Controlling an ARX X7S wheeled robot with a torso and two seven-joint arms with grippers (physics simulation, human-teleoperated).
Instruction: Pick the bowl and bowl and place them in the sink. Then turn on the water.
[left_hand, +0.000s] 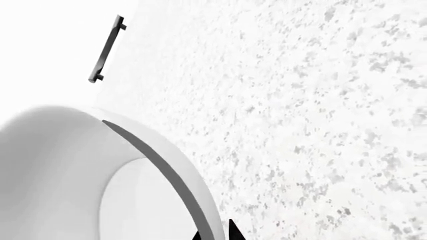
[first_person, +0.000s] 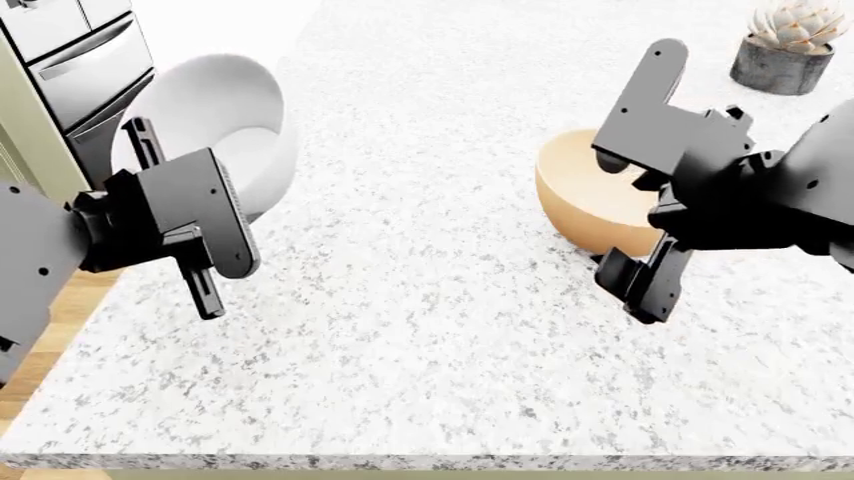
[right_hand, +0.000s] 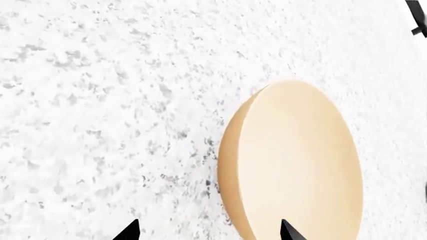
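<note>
The glossy white bowl (first_person: 214, 115) is tilted over the counter's left edge, and it also shows in the left wrist view (left_hand: 60, 170). My left gripper (first_person: 247, 200) is shut on its rim. In the left wrist view the rim (left_hand: 180, 175) runs between the left gripper's (left_hand: 217, 234) two close fingertips. The peach-tan bowl (first_person: 581, 195) sits on the counter at the right, and it also shows in the right wrist view (right_hand: 300, 165). My right gripper (first_person: 627, 215) is open right beside it. In the right wrist view the right gripper's (right_hand: 208, 231) fingertips straddle the bowl's near rim without touching. The sink and faucet are out of view.
The speckled white counter (first_person: 427, 330) has its front edge near the bottom of the head view. A small grey plant pot (first_person: 785, 55) stands at the far right. Grey drawers (first_person: 80, 60) stand to the left, and a dark drawer handle (left_hand: 107, 50) shows in the left wrist view.
</note>
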